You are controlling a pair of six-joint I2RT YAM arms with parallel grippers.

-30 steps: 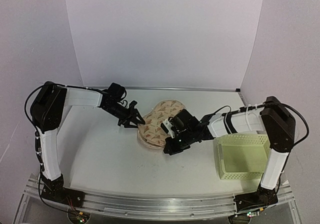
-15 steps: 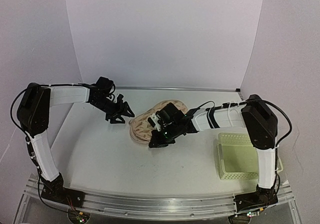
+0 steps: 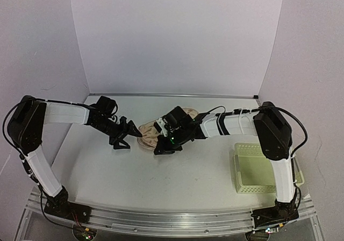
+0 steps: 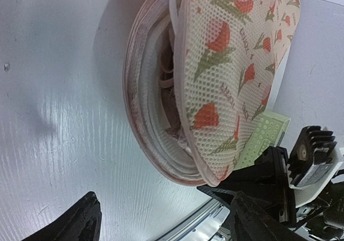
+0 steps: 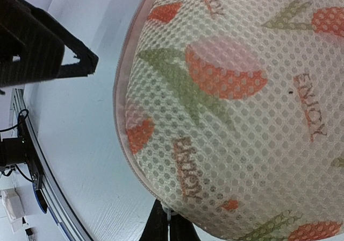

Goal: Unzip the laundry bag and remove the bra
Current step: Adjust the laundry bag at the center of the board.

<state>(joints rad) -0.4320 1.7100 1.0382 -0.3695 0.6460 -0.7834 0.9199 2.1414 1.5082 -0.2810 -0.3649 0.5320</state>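
Note:
The laundry bag (image 3: 151,133) lies flat mid-table, beige mesh with a red tulip print. My right gripper (image 3: 160,147) is at its near edge, shut on the small zip pull (image 5: 170,215); the mesh (image 5: 231,106) fills the right wrist view. In the left wrist view the bag (image 4: 236,63) gapes open along its left edge, and pinkish fabric with thin straps, the bra (image 4: 170,85), shows inside. My left gripper (image 3: 130,136) is open and empty, just left of the bag and apart from it (image 4: 166,227).
A pale yellow-green lattice basket (image 3: 260,168) stands at the near right, beside the right arm's base. White walls close the back and both sides. Both grippers are close together at the bag's left end.
My right gripper has moved left along the bag's near edge with the zip pull. The bag has shifted left and its left edge has opened. My left gripper has drawn back leftward.

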